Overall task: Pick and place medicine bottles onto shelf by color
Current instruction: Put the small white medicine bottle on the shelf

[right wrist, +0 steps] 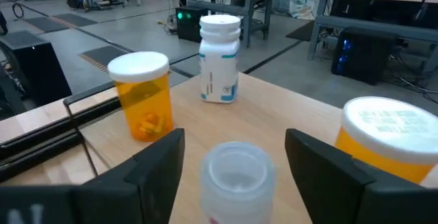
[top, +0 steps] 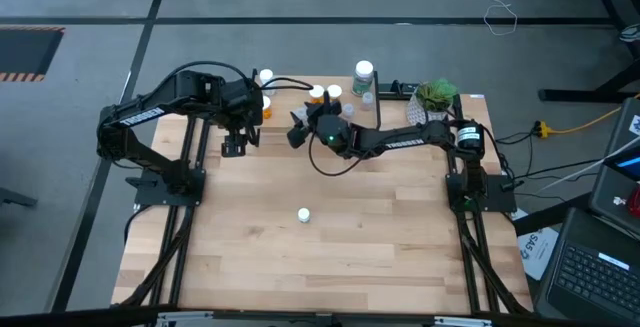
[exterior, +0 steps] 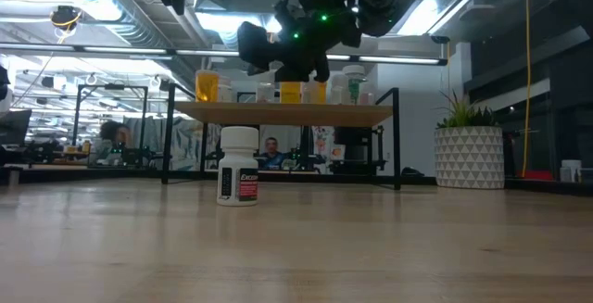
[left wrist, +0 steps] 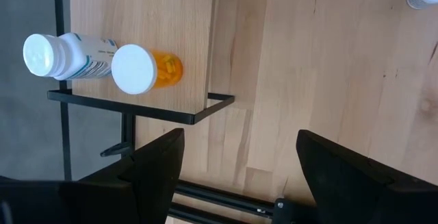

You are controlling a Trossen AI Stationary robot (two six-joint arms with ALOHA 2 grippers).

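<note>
1. nearest to you, a lone white bottle (exterior: pixel 238 166) stood upright on the wooden tabletop (top: pixel 380 237), well in front of the shelf, out in the open by itself. it had a dark label with red on it.
2. further back, your right gripper (right wrist: pixel 235 157) was over the shelf (exterior: pixel 287 112) with its fingers spread wide, and a small clear bottle (right wrist: pixel 237 177) sat right between them. couldn't tell if the pads were actually touching it, so i wouldn't call it gripped.
3. around that bottle on the shelf board: one orange bottle (right wrist: pixel 144 103) with a white cap to one side, another orange bottle (right wrist: pixel 385 136) close on the other side, and a white bottle with a bluish label (right wrist: pixel 220 68) standing farther back.
4. your left gripper (left wrist: pixel 236 166) hung above the tabletop just off the shelf's left end, jaws wide apart and holding nothing.
5. at that end of the shelf, an orange bottle (left wrist: pixel 145 70) stood with a white labelled one (left wrist: pixel 63 55) behind it, a clear gap between them.
6. farthest back, a taller bottle with a green label (top: pixel 363 77) stood near the rear edge, and a potted plant (top: pixel 436 96) sat off the shelf's right end.
</note>
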